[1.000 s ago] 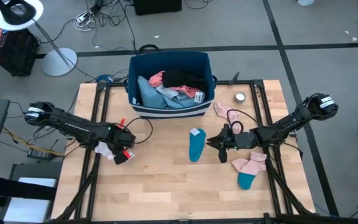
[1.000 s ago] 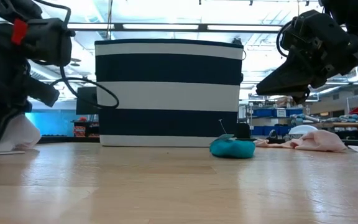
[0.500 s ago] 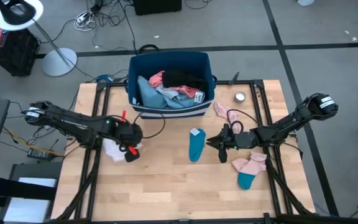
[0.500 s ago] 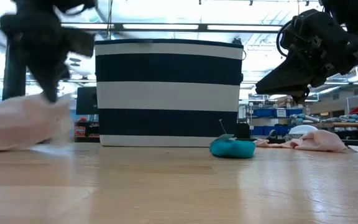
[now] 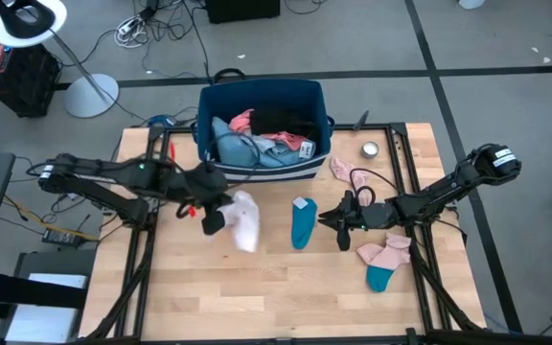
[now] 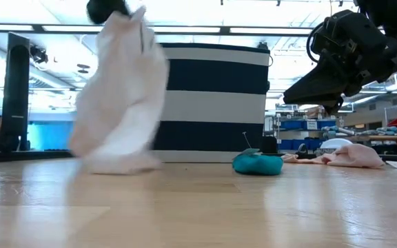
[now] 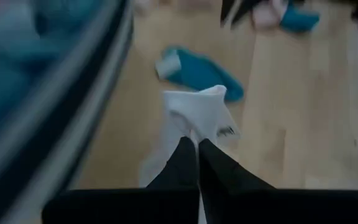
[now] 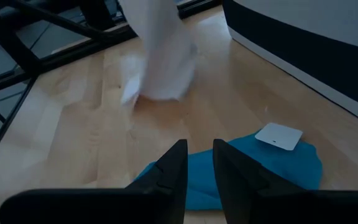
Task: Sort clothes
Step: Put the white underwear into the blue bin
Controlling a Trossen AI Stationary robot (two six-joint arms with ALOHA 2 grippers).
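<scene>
While your left gripper (image 5: 215, 218) carries the white garment (image 5: 243, 219), you are in the transport step of the sort: the fingers are pinched tight on the upper edge of the cloth, which hangs down from them with its lower end brushing the table (image 5: 257, 278). The navy striped bin (image 5: 257, 171) sits just beyond that gripper, already holding a heap of clothes. If the bin is the destination, your next move is to lift higher so the trailing cloth clears the rim, then swing over the opening before letting go; from the grip alone you cannot be sure the piece will not snag.

Further right, the teal sock (image 5: 302, 222) lies flat just beyond the hanging cloth. Your right gripper (image 5: 339, 226) hovers close beside it, fingers slightly parted and holding nothing. A pink-and-teal sock (image 5: 384, 260) lies near that arm, a pink sock (image 5: 346, 172) behind it.
</scene>
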